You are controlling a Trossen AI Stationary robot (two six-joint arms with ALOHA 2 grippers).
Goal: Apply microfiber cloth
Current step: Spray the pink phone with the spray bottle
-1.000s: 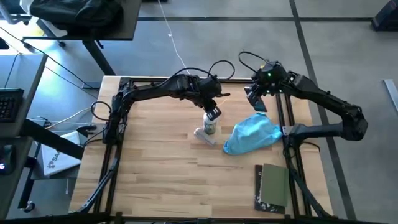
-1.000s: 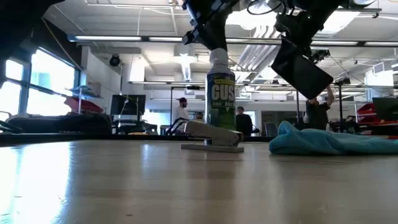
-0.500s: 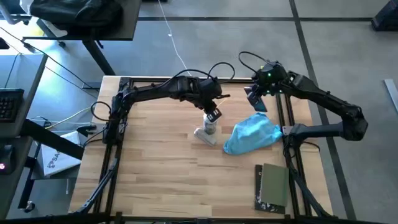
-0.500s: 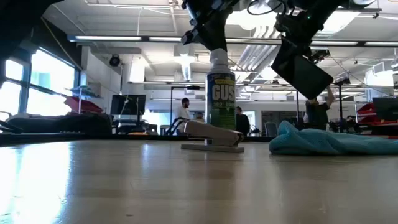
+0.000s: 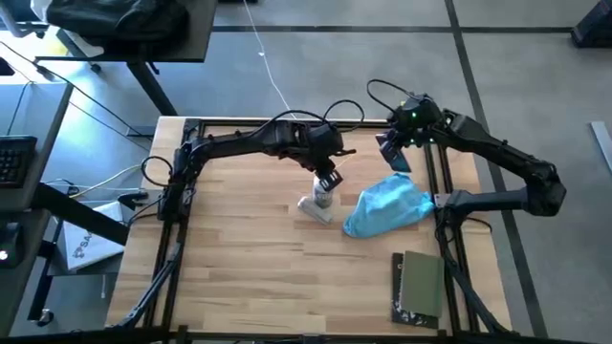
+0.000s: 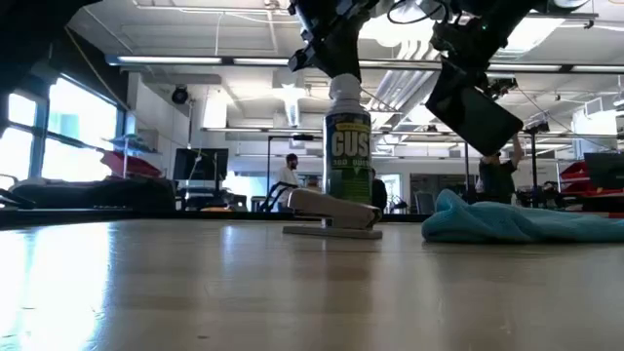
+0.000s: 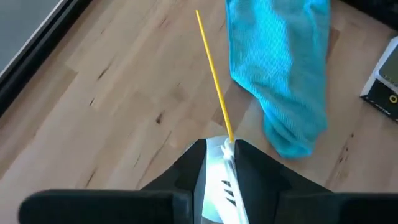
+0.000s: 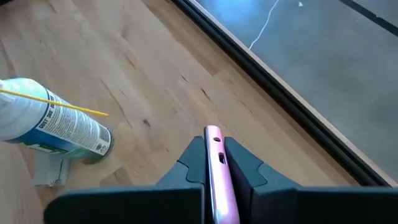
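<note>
Left claw point(image 5: 329, 179) clenched on the spray bottle point(image 6: 347, 146); right claw point(image 5: 393, 159) grasps a pink object point(image 8: 216, 168) — microfiber cloth point(image 5: 386, 205) alongside.

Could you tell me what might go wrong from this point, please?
The left gripper is shut on the top of the spray bottle, beside a grey oblong piece; a sideways pull could tip it. The right gripper holds a pink flat object, so it can't readily grasp the microfiber cloth.
</note>
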